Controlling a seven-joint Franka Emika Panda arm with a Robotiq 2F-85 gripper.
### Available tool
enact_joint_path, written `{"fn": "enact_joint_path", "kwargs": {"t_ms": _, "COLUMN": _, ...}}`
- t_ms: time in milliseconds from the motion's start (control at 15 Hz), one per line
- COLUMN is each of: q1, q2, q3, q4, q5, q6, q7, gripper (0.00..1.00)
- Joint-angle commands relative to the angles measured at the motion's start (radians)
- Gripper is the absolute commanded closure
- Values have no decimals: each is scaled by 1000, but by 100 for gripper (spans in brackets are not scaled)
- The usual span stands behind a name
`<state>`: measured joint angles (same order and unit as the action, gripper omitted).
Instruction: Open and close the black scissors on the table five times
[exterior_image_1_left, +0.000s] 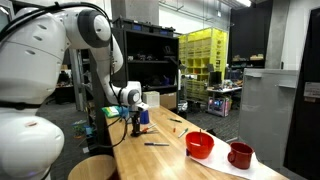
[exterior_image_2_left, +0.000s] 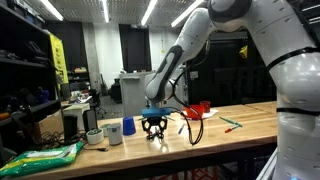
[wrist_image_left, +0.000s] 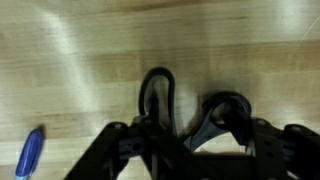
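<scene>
The black scissors (wrist_image_left: 222, 102) lie flat on the table (wrist_image_left: 80, 60), their two handle loops under the gripper (wrist_image_left: 190, 155); its fingertips reach into the loops, one in each, but we cannot tell whether they press on them. We judge the main risks to be a loop slipping out sideways or the whole tool skidding, since nothing pins the blades. A blue pen (wrist_image_left: 30, 155) lies near the scissors and could be nudged. The red bowl (exterior_image_1_left: 200, 146), red mug (exterior_image_1_left: 240, 155) and blue cup (exterior_image_2_left: 128, 127) stand well apart from the scissors, obstructing nothing.
</scene>
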<state>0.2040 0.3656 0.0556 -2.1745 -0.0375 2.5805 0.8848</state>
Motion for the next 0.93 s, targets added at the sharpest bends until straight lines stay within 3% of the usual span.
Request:
{"fn": "enact_joint_path", "kwargs": {"t_ms": 0, "q1": 12, "q2": -10, "q3": -5, "q4": -4, "q5": 24, "q6": -19, "q7": -22, "gripper": 2}}
{"fn": "enact_joint_path", "kwargs": {"t_ms": 133, "q1": 12, "q2": -9, "q3": -5, "q4": -4, "q5": 24, "q6": -20, "q7": -25, "gripper": 0}}
{"fn": "enact_joint_path", "kwargs": {"t_ms": 267, "q1": 12, "q2": -10, "q3": -5, "q4": -5, "q5": 23, "q6": -21, "q7": -28, "gripper": 25}}
{"fn": "enact_joint_path", "kwargs": {"t_ms": 400, "q1": 12, "q2": -12, "q3": -5, "q4": -6, "q5": 24, "q6": -20, "q7": -30, "gripper": 31}}
{"fn": "enact_joint_path", "kwargs": {"t_ms": 867, "q1": 12, "q2": -15, "q3": -6, "q4": -7, "q5": 22, "q6": -19, "q7": -32, "gripper": 84}}
